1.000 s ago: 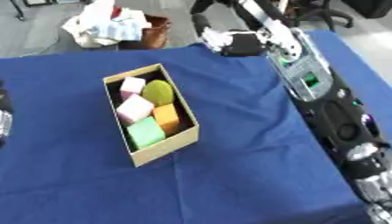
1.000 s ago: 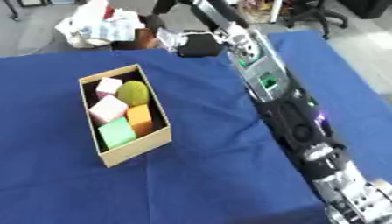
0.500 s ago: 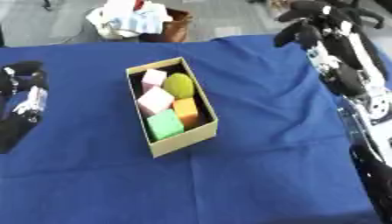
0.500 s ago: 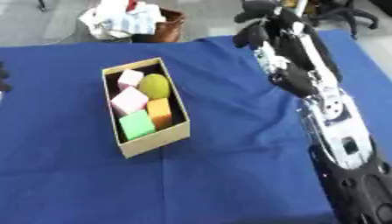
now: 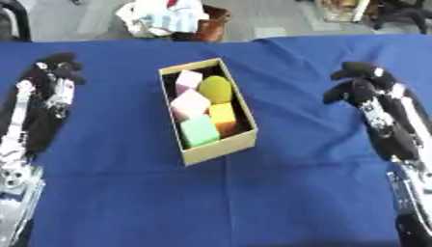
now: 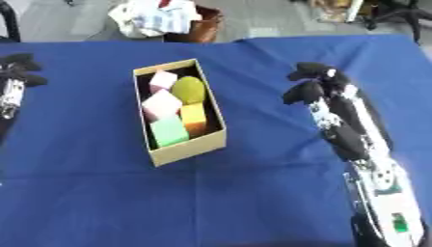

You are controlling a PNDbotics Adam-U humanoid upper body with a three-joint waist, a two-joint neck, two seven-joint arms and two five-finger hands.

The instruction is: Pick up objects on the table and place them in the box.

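Box lies lengthwise between both robot hands, left and right, each curled, holding nothing, about equally near.

Bright, even light; soft blur throughout; faint shadows.

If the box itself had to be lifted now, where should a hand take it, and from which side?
Grip the box across its long walls near the middle, coming from above: it is narrow, open-topped, and the rims are bare. The blocks inside leave little room, so fingers should probably stay outside the walls. The right hand and left hand are both apart from it.
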